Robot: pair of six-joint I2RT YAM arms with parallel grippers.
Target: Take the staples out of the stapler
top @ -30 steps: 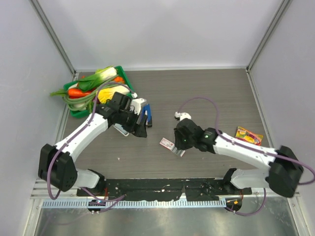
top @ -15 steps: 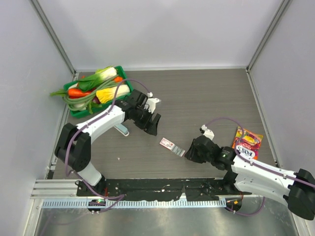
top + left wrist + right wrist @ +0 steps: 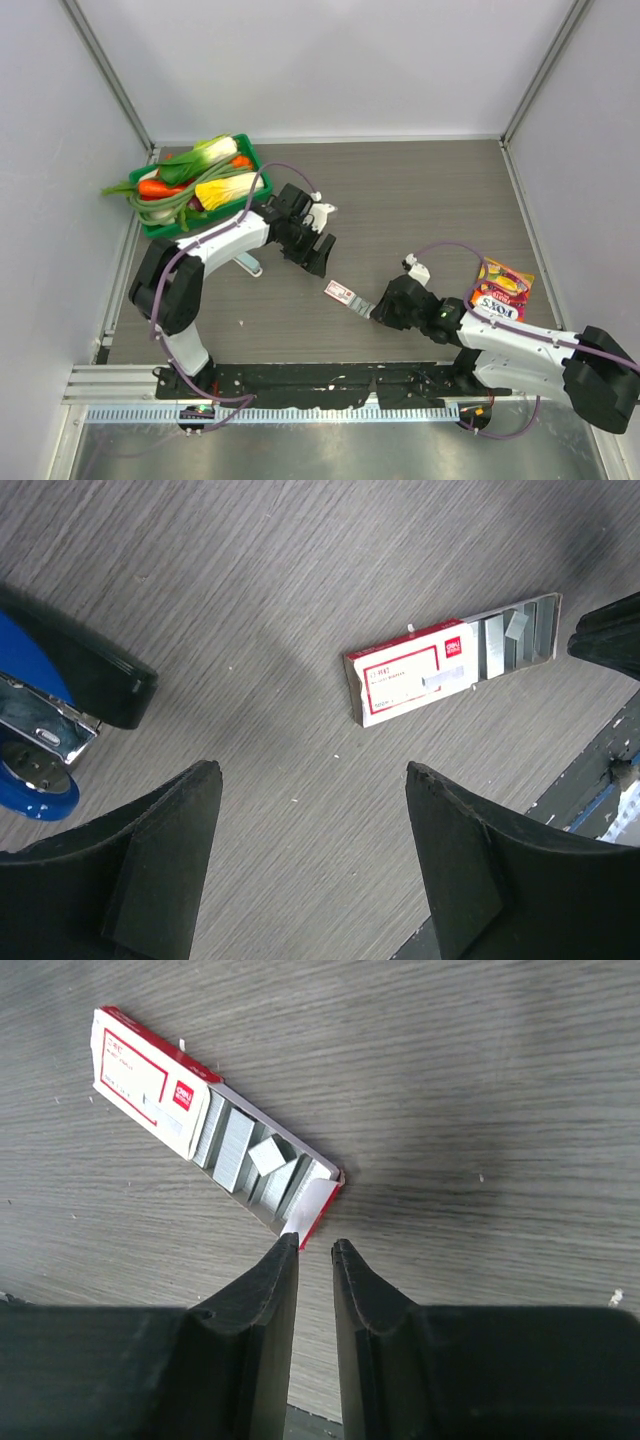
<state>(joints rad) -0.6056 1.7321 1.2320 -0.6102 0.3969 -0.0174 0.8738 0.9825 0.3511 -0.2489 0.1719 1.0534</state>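
A green basket (image 3: pixel 237 160) is sitting at the far left corner of the table (image 3: pixel 420 200), holding a heap of vegetables (image 3: pixel 195 180): leafy greens, something orange-red, something pale yellow, long green stalks spilling over the rim. Near the middle of the table a small red-and-white staple box (image 3: pixel 150 1075) is lying slid open, its tray (image 3: pixel 262 1172) sticking out and carrying rows of grey staples, with one short piece lying skewed on top. A bright candy packet (image 3: pixel 505 285) is lying flat near the right edge.

The stapler (image 3: pixel 30 680) is lying on the table at the left edge of the left wrist view, well apart from the staple box. It is showing a dark-blue body, a black part along its upper side and shiny silver metal between them; the rest is running out of view.

The left claw (image 3: pixel 315 850) is hovering over bare table between stapler and box, its fingers (image 3: pixel 160 860) standing wide apart with nothing between them. The right claw (image 3: pixel 315 1250) is pointing at the tray's open end, its fingers almost together with a thin slit showing wood grain; the tray's white end flap is reaching one fingertip.
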